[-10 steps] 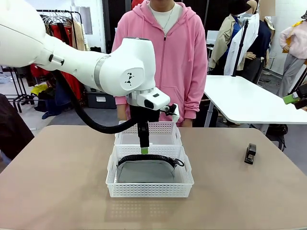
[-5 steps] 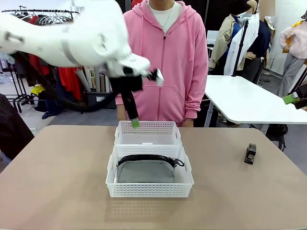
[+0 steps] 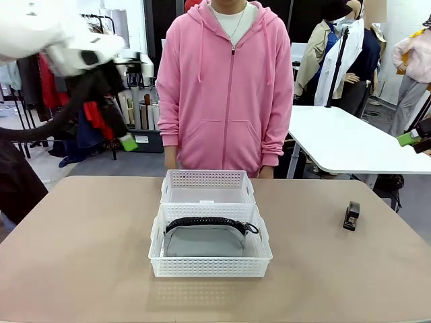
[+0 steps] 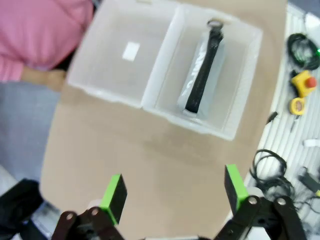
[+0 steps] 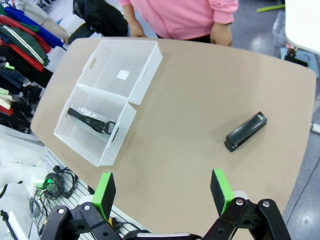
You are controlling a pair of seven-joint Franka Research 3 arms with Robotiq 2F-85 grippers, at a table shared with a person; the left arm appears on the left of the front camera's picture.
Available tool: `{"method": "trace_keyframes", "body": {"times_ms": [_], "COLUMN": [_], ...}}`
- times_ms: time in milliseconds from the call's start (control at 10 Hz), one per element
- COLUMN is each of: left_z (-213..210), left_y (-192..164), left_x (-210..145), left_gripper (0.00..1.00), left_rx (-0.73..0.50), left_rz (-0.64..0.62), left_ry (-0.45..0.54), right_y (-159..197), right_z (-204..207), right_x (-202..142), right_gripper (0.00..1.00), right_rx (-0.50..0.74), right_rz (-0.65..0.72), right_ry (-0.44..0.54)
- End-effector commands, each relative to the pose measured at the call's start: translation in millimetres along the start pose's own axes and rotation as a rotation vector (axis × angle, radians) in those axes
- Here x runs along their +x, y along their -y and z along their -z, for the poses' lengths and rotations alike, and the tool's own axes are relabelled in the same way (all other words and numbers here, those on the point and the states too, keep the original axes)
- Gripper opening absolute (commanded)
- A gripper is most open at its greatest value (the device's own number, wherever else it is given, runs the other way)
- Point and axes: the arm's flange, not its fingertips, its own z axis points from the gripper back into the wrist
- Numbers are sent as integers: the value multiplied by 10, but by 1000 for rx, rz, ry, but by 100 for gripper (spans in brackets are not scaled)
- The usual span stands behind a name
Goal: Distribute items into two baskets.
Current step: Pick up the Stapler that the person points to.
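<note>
Two white lattice baskets stand end to end at the table's middle. The larger near basket holds the flat grey pouch with its black zipper. The far basket has only a white label inside. A small black stapler rests alone on the table at the right. My left gripper is blurred, high off the table's left edge, open and holding nothing. From its wrist view the left gripper looks down on the pouch. My right gripper hangs open high up, out to the right of the stapler.
A person in a pink hoodie stands at the far edge behind the baskets, hands down. The bare tabletop spreads wide on both sides of the baskets. Cables and a yellow box lie beyond the table's near edge.
My left arm has risen from just over the pouch in the near basket and swung up and to the left, empty. The pouch, baskets, stapler and right arm stayed put.
</note>
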Motion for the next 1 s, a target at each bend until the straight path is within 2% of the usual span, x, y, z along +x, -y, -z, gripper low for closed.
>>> {"method": "trace_keyframes", "body": {"times_ms": [0,200,600,900], "left_z": [-234,-543,-702,-844], "left_y": [91,126,263,297], "left_x": [-429,-923,-1618,-1761], "left_gripper": [100,100,100,100], "left_rx": [14,18,60,159], "left_rz": [-93,-210,-367,-400], "left_ry": [110,212,290,296], "right_y": [-11,-11,-11,-11], "right_z": [-1,-1,-1,-1], "right_x": [19,19,19,19], "right_gripper": [100,100,100,100], "right_rx": [19,19,19,19], "right_rz": [-2,-2,-2,-2], "right_ry": [19,19,19,19]}}
